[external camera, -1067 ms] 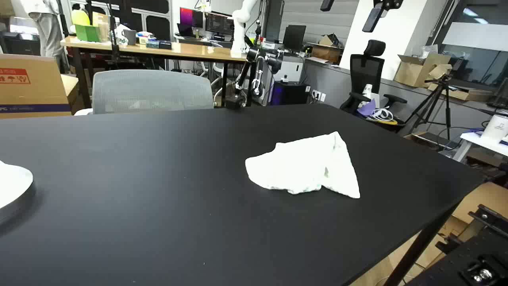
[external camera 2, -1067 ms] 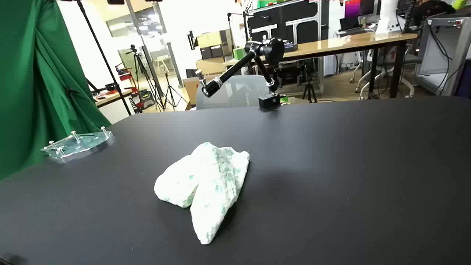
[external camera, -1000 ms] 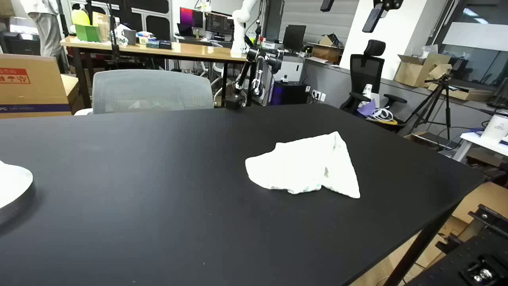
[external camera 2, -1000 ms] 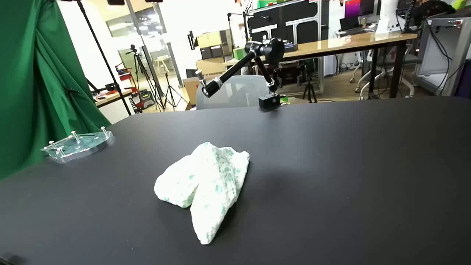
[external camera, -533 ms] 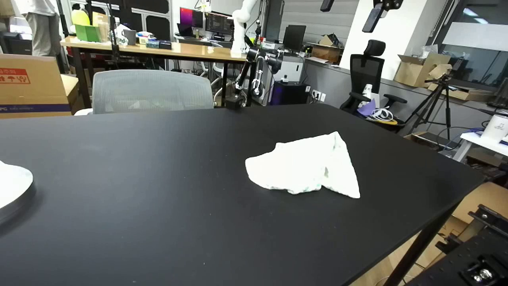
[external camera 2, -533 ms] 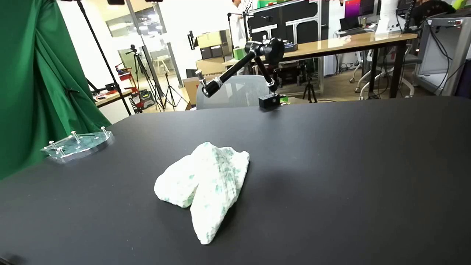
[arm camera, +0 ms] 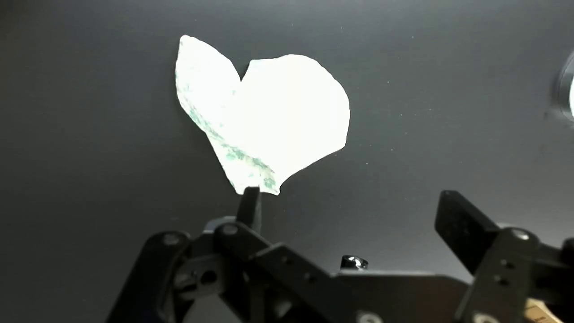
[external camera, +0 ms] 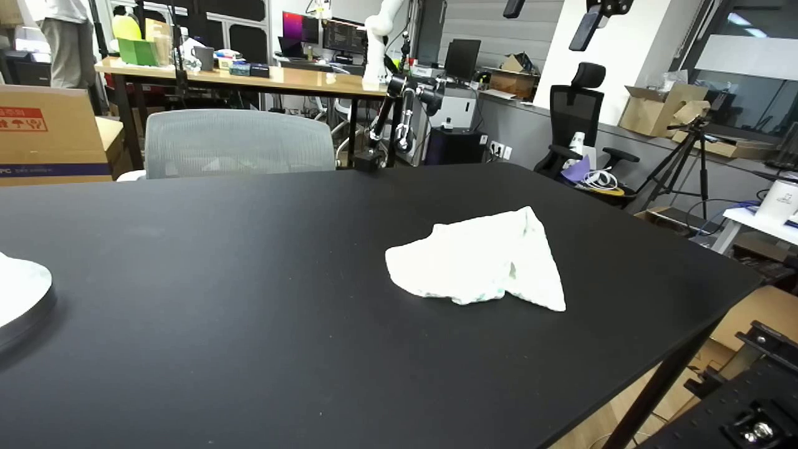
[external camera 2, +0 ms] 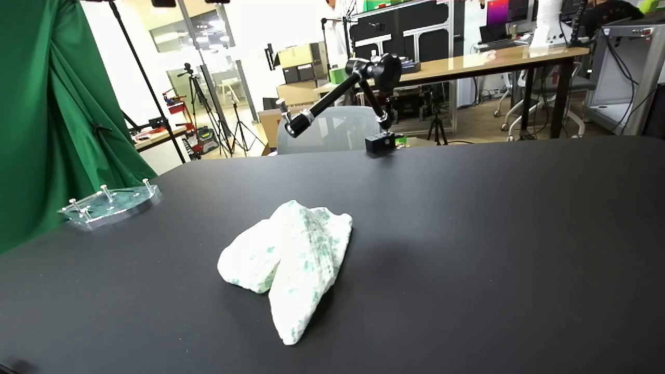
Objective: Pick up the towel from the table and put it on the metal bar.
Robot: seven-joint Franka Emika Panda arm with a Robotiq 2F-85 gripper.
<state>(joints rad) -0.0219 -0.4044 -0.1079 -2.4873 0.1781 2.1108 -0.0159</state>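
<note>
A white towel with green marks lies crumpled on the black table in both exterior views (external camera: 477, 259) (external camera 2: 304, 254) and in the wrist view (arm camera: 287, 112). My gripper (arm camera: 350, 195) is open with nothing between its fingers. It is above the table and apart from the towel; in the wrist view its left fingertip overlaps the towel's lower tip. The fingertips show at the top edge in an exterior view (external camera: 547, 26). I cannot make out with certainty which thing is the metal bar. A black jointed rod arm (external camera 2: 332, 101) stands at the table's far edge.
A clear plate with upright metal bolts (external camera 2: 111, 205) lies on the table (external camera 2: 493, 249) near the green curtain (external camera 2: 57, 119). A white rounded object (external camera: 22, 290) is at the left edge in an exterior view. A grey chair (external camera: 240, 143) stands behind the table.
The towel and my gripper show no visible movement. Only a person in the background has shifted.
</note>
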